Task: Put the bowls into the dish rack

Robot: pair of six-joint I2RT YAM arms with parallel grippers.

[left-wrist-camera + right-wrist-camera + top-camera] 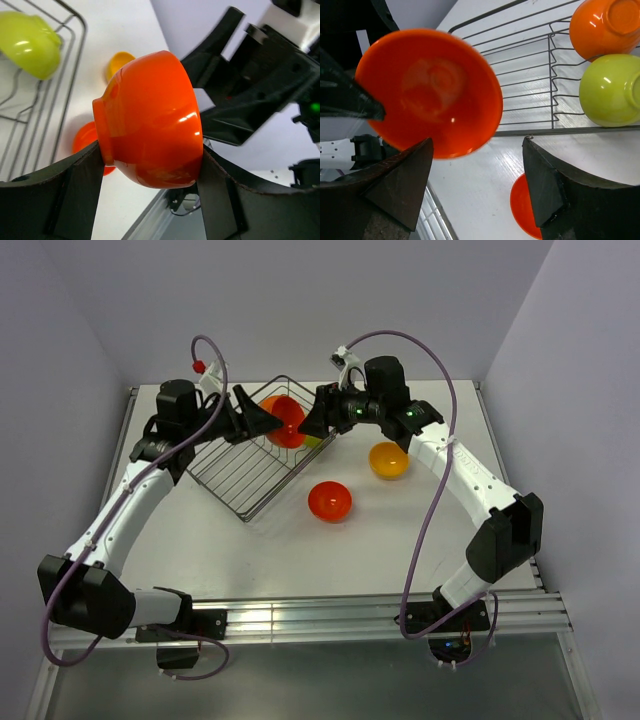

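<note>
My left gripper (266,419) is shut on a red-orange bowl (286,422), held on its side above the far corner of the dish rack (235,478). In the left wrist view its fingers (85,180) clamp the bowl (150,120) by base and rim. My right gripper (312,418) is open and empty, facing the bowl's mouth (430,90) at close range. A lime green bowl (610,90) and an orange bowl (605,27) lie bottom-up in the rack (530,70). A second red-orange bowl (329,501) and a yellow-orange bowl (388,460) sit on the table.
The two grippers face each other closely over the rack's far corner. The rack sits turned at an angle at the back left of the white table (200,550). Grey walls close in the back and sides. The table's metal front rail (320,615) runs along the near edge.
</note>
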